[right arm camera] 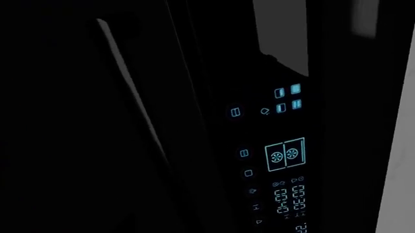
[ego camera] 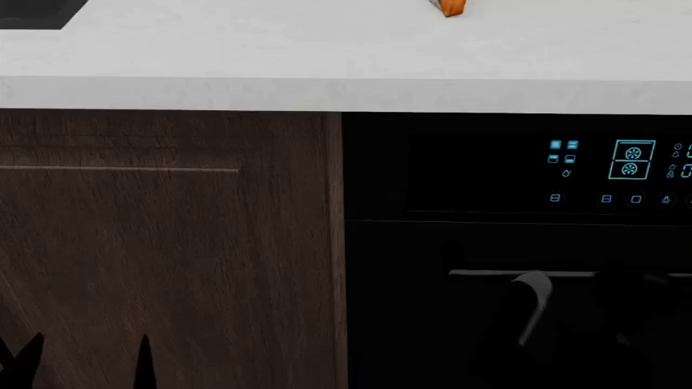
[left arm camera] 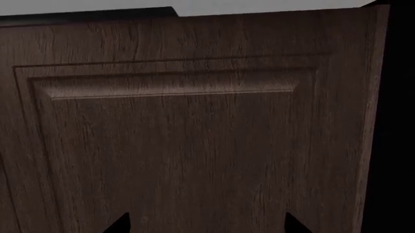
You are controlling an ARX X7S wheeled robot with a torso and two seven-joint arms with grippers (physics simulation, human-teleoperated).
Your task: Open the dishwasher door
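The dishwasher door point(ego camera: 400, 324) is a glossy black panel at the right of the head view, and it looks closed. Its thin silver-edged bar handle point(ego camera: 573, 274) runs across it below the blue-lit control icons point(ego camera: 633, 160). In the right wrist view the handle point(right arm camera: 133, 92) runs slantwise over the black door point(right arm camera: 52, 145), close to the camera. My right gripper's fingers are lost in the black. A grey curved part point(ego camera: 532, 312) hangs just under the handle. My left gripper point(left arm camera: 207, 225) is open and empty, facing the brown cabinet door point(left arm camera: 194, 145); it also shows in the head view point(ego camera: 84, 361).
A white countertop point(ego camera: 324, 57) runs above the cabinet door point(ego camera: 162, 243) and the dishwasher. A small orange object point(ego camera: 453, 6) sits on it at the far edge. A dark sink corner point(ego camera: 32, 12) shows at the top left.
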